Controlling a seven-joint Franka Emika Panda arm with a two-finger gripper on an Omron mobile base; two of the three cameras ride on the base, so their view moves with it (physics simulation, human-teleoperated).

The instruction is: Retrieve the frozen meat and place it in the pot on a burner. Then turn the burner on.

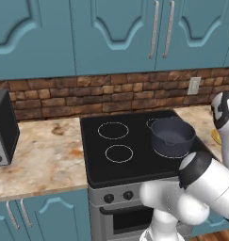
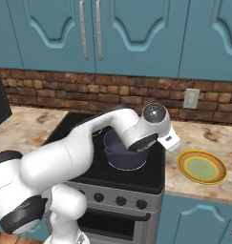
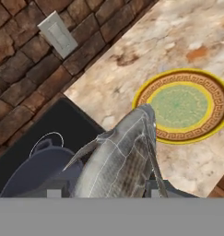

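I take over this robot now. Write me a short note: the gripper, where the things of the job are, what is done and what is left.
Gripper: shut on the grey, silvery frozen fish, seen in the hand view, held above the stove edge and the counter.
Round deep dark blue-grey metal pot: on the front right burner of the black glass stovetop, nothing seen inside it.
Yellow-rimmed green round plate: on the marble counter, right of the stove; not part of the job.
Done: fish is retrieved.
Left: lower the fish into the pot, release, then turn a black stove knob for that burner.
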